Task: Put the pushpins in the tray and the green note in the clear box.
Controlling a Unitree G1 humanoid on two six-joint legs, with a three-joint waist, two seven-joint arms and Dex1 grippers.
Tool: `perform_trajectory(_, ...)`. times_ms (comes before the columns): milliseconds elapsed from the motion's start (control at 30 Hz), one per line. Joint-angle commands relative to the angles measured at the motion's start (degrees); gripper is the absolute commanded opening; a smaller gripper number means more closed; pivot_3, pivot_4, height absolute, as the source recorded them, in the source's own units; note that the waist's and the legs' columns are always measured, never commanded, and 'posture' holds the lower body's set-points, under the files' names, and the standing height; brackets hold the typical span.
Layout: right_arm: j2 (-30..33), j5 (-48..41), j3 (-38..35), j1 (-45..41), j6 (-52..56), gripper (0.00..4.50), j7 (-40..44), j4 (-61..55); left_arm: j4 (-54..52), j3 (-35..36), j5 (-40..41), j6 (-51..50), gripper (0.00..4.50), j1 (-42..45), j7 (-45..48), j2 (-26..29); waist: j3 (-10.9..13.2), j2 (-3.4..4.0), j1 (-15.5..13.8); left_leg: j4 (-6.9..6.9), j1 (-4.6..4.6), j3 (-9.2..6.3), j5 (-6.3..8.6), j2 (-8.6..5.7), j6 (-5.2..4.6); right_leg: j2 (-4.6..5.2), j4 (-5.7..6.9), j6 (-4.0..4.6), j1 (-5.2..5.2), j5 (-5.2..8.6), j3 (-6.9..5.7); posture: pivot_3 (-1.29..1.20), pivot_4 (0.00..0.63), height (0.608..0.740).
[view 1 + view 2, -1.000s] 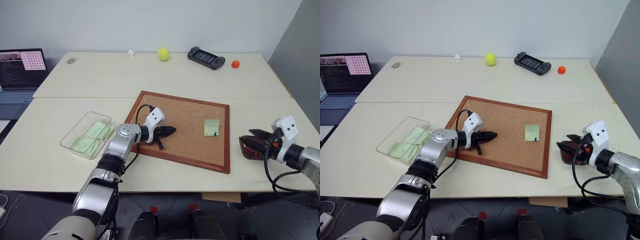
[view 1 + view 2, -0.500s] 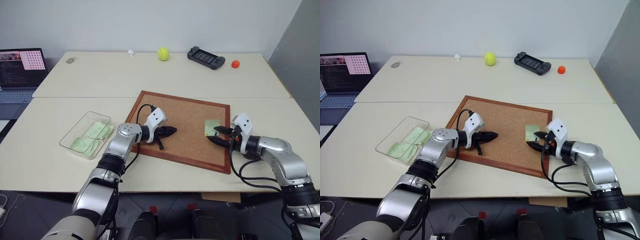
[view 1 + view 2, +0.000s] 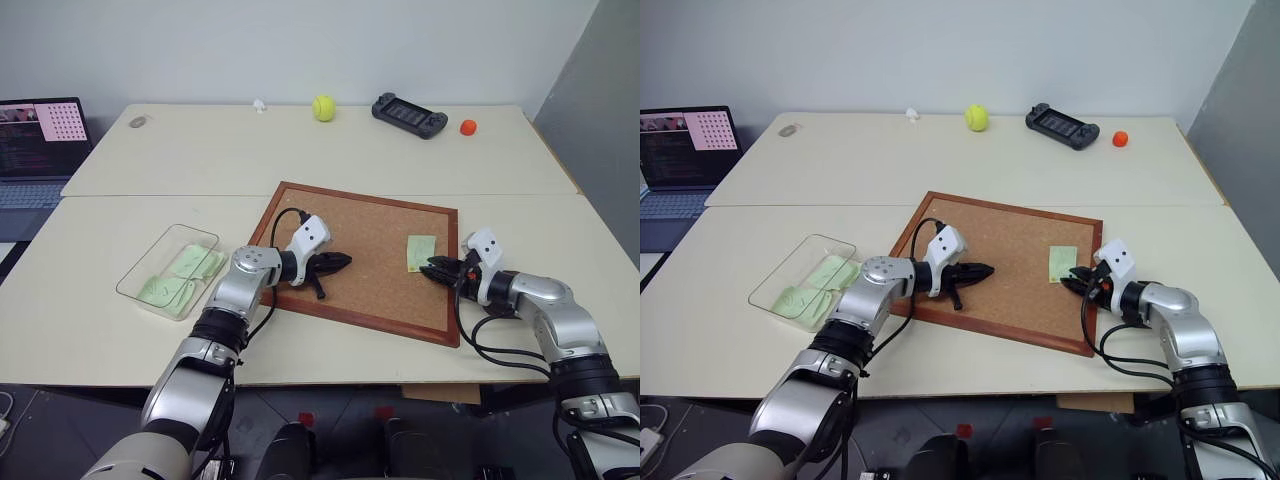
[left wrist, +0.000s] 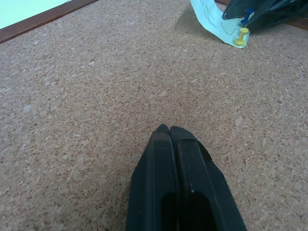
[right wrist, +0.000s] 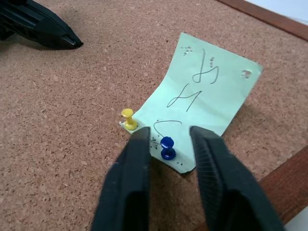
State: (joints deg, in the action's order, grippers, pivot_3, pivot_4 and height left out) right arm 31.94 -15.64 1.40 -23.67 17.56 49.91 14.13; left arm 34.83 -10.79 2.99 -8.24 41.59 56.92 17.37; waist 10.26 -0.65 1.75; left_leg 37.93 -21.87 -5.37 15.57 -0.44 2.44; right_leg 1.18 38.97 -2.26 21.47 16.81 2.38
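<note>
Two pushpins, blue pushpin [image 5: 167,147] and yellow pushpin [image 5: 128,118], pin the green note [image 5: 204,98] to the cork board [image 3: 360,255]. Right gripper [image 5: 168,144] has its fingers either side of the blue one, a gap showing on both sides (not clamped yet). A second ago it sat off the board's right edge with jaws wider. Left gripper [image 4: 169,132] is clenched empty on the cork, unmoved. Clear box [image 3: 150,262] lies left of the board.
</note>
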Motion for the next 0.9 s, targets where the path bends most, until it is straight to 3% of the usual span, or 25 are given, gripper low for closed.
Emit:
perform_trajectory(33, -0.3, 0.06, -1.34, -1.48, -1.38, 0.52, -0.27, 0.04, 0.42, -1.29, -1.02, -0.66, 0.0, -0.87, 0.59, 0.31, 0.0, 0.0, 0.01, 0.0, 0.0, 0.0, 0.0, 0.0, 0.0, 0.0, 0.0, 0.0, 0.0, 0.0, 0.0, 0.0, 0.15, 0.74)
perform_trajectory(133, -0.41, -0.56, -2.16, -1.62, -0.84, 0.04, -0.41, -0.7, 0.11, -1.42, -1.07, -0.84, 0.0, -1.18, 0.71, 0.46, 0.0, 0.0, 0.03, 0.0, 0.0, 0.0, 0.0, 0.0, 0.0, 0.0, 0.0, 0.0, 0.0, 0.0, 0.01, 0.0, 0.15, 0.74)
perform_trajectory(533, 0.49, -6.58, -7.55, 1.05, 5.18, 0.04, -1.67, -12.17, -0.24, -1.85, -1.07, -1.48, 0.0, -1.57, 0.88, 0.23, 0.0, 0.01, 0.01, -0.04, -0.09, -0.16, 0.0, 0.02, 0.0, 0.01, 0.01, 0.0, 0.13, 0.0, 0.05, 0.0, 0.15, 0.74)
perform_trajectory(900, 4.76, -4.53, -14.35, 6.28, 8.25, 0.04, -9.33, -18.43, 0.63, -2.27, -1.23, -1.35, 0.0, -1.36, 0.97, -0.53, 0.0, 0.01, -0.17, -0.03, -0.08, -0.19, 0.0, -0.02, 0.0, 0.03, -0.01, 0.0, 0.09, 0.0, 0.04, 0.0, 0.15, 0.74)
